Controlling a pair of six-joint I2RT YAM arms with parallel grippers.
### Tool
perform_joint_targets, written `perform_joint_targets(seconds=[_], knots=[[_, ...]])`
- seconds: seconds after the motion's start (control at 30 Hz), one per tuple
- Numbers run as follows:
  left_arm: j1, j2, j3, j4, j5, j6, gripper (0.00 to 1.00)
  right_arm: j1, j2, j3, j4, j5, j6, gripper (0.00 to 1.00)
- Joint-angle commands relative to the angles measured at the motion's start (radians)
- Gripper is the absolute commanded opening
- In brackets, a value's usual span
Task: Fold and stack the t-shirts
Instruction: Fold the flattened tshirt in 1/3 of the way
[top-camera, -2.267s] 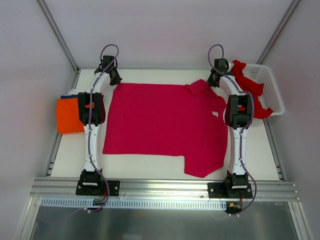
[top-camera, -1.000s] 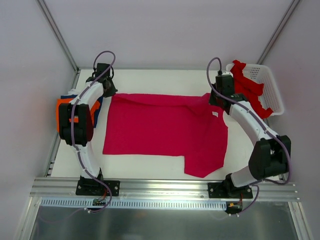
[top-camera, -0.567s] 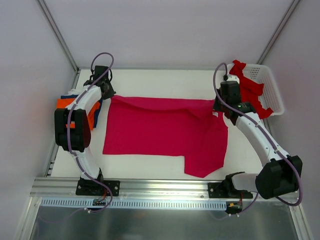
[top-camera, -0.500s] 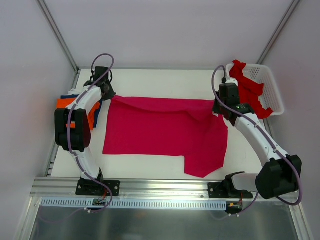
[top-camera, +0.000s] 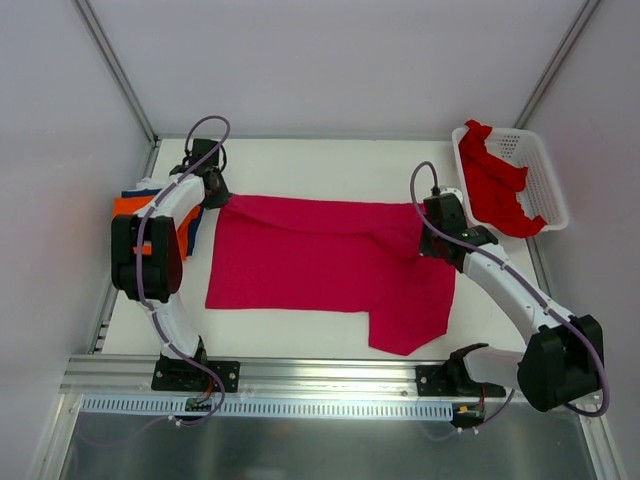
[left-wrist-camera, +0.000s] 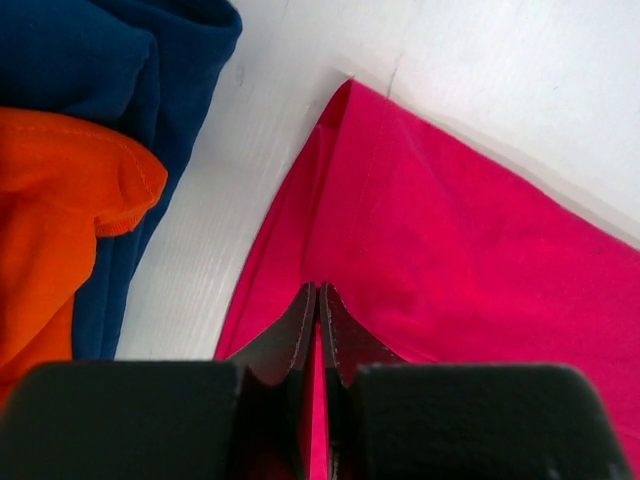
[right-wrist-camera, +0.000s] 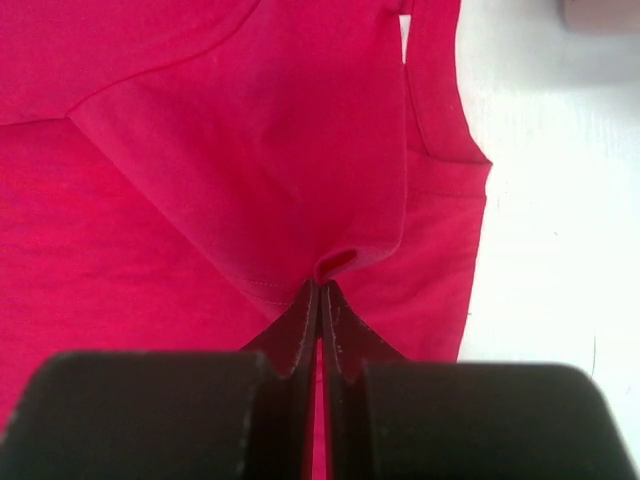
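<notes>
Done: orange shirt (top-camera: 128, 208), navy shirt (left-wrist-camera: 90, 60) folded at desk (top-camera: 300, 160) left edge | Now: pink shirt (top-camera: 320, 262) mid-desk, far edge pinched by left end effector (top-camera: 216, 196) and right end effector (top-camera: 428, 245), first fold | Waiting: red shirt (top-camera: 495, 190) in basket (top-camera: 532, 142)

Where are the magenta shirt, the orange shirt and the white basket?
magenta shirt (top-camera: 320, 265), top view, middle of its spread body.
orange shirt (left-wrist-camera: 55, 200), left wrist view, its folded top layer.
white basket (top-camera: 532, 150), top view, bare lattice near its far corner.
</notes>
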Motion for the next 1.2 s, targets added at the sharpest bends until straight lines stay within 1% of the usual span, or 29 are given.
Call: perform_joint_targets(seconds=[0.0, 0.03, 0.07, 0.1, 0.13, 0.2, 0.23, 0.27, 0.3, 0.33, 0.37, 0.43, 0.47, 0.5, 0.53, 0.6, 0.67, 0.73, 0.77, 0.8, 0.83, 0.87, 0.93, 0.97, 1.0, 1.03, 1.07, 1.13, 1.17], knots=[[-0.005, 0.016, 0.018, -0.06, -0.011, 0.019, 0.01, 0.021, -0.05, -0.019, -0.054, 0.081, 0.039, 0.01], [-0.005, 0.021, 0.017, -0.073, -0.012, 0.019, 0.06, 0.027, -0.057, -0.02, -0.063, 0.087, 0.042, 0.01], [-0.007, 0.027, 0.012, -0.08, -0.017, 0.018, 0.21, 0.03, -0.056, -0.022, -0.071, 0.102, 0.046, 0.01], [-0.008, 0.029, 0.009, -0.084, -0.018, 0.018, 0.27, 0.032, -0.059, -0.025, -0.086, 0.11, 0.049, 0.01], [-0.008, 0.03, 0.004, -0.087, -0.018, 0.018, 0.29, 0.038, -0.062, -0.028, -0.094, 0.118, 0.052, 0.01], [-0.016, 0.027, -0.009, -0.087, -0.023, 0.015, 0.5, 0.046, -0.065, -0.036, -0.106, 0.138, 0.058, 0.01], [-0.019, 0.023, -0.014, -0.089, -0.029, 0.013, 0.63, 0.047, -0.065, -0.039, -0.111, 0.144, 0.062, 0.0], [-0.025, 0.02, -0.02, -0.086, -0.046, 0.005, 0.92, 0.05, -0.065, -0.042, -0.117, 0.158, 0.065, 0.01], [-0.028, 0.013, -0.023, -0.086, -0.054, 0.001, 0.99, 0.052, -0.066, -0.046, -0.122, 0.165, 0.069, 0.07], [-0.031, 0.001, -0.023, -0.087, -0.057, -0.001, 0.99, 0.053, -0.066, -0.046, -0.128, 0.17, 0.071, 0.22], [-0.039, -0.007, -0.022, -0.087, -0.063, -0.007, 0.99, 0.055, -0.068, -0.046, -0.141, 0.181, 0.072, 0.47], [-0.051, -0.028, -0.016, -0.086, -0.07, -0.007, 0.99, 0.064, -0.077, -0.04, -0.16, 0.194, 0.078, 0.55], [-0.057, -0.033, -0.002, -0.087, -0.078, -0.005, 0.99, 0.069, -0.098, -0.036, -0.18, 0.211, 0.081, 0.69], [-0.075, -0.036, 0.009, -0.087, -0.096, -0.004, 0.99, 0.075, -0.112, -0.03, -0.191, 0.219, 0.08, 0.75], [-0.085, -0.037, 0.032, -0.087, -0.101, -0.004, 0.99, 0.078, -0.126, -0.01, -0.2, 0.234, 0.08, 0.77], [-0.112, -0.03, 0.059, -0.087, -0.109, 0.004, 0.99, 0.084, -0.178, 0.012, -0.221, 0.248, 0.077, 0.8], [-0.129, -0.005, 0.096, -0.09, -0.112, 0.001, 0.99, 0.086, -0.204, 0.036, -0.201, 0.251, 0.052, 0.8], [-0.149, 0.029, 0.13, -0.089, -0.115, 0.001, 0.99, 0.084, -0.211, 0.05, -0.177, 0.256, 0.033, 0.76], [-0.152, 0.042, 0.141, -0.089, -0.116, -0.004, 0.99, 0.086, -0.199, 0.067, -0.148, 0.257, 0.013, 0.57], [-0.155, 0.056, 0.152, -0.089, -0.12, -0.004, 0.99, 0.083, -0.162, 0.073, -0.129, 0.259, 0.002, 0.43], [-0.157, 0.084, 0.168, -0.092, -0.117, -0.005, 0.96, 0.083, -0.133, 0.081, -0.111, 0.261, -0.009, 0.13], [-0.157, 0.098, 0.176, -0.092, -0.115, -0.007, 0.92, 0.077, -0.098, 0.102, -0.085, 0.259, -0.021, 0.02], [-0.157, 0.134, 0.202, -0.094, -0.112, -0.001, 0.83, 0.066, 0.033, 0.131, -0.06, 0.242, -0.032, 0.01], [-0.157, 0.147, 0.208, -0.095, -0.109, 0.001, 0.71, 0.051, 0.08, 0.151, -0.04, 0.235, -0.034, 0.01], [-0.157, 0.157, 0.218, -0.097, -0.109, 0.004, 0.65, 0.044, 0.128, 0.194, -0.03, 0.222, -0.038, 0.01], [-0.157, 0.177, 0.231, -0.1, -0.106, 0.01, 0.56, 0.037, 0.218, 0.217, -0.013, 0.201, -0.043, 0.0], [-0.157, 0.185, 0.236, -0.101, -0.107, 0.01, 0.38, 0.024, 0.258, 0.239, -0.004, 0.193, -0.044, 0.01], [-0.157, 0.205, 0.248, -0.106, -0.107, 0.013, 0.2, 0.004, 0.341, 0.312, 0.009, 0.161, -0.046, 0.0], [-0.155, 0.213, 0.251, -0.107, -0.106, 0.015, 0.1, -0.017, 0.416, 0.34, 0.007, 0.149, -0.047, 0.01]])
